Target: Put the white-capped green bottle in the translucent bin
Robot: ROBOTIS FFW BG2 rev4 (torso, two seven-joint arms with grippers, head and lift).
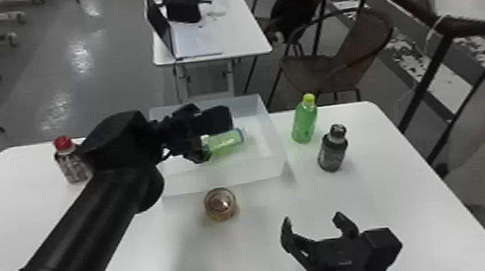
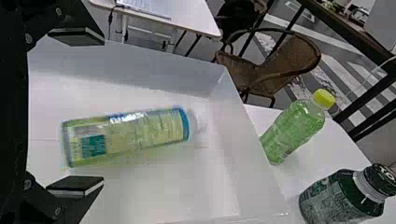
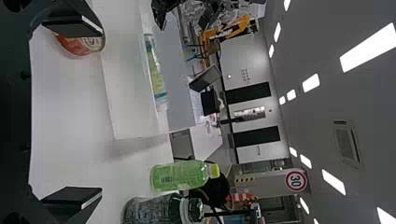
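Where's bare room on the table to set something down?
Between the dark bottle and the right edge of the table, or on the robot's side of the brown container. Crowded: beside the bin, by the yellow-capped bottle.

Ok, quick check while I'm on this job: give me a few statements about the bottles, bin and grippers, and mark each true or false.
1. The white-capped green bottle lies on its side in the translucent bin. True.
2. The left gripper is clamped on that bottle. False: the left gripper is open, with its fingers apart.
3. The yellow-capped bottle stands on the table, outside the bin. True.
4. The red-capped bottle stands inside the bin. False: the red-capped bottle stands on the table, left of the bin.
5. The right gripper is open and holds nothing. True.
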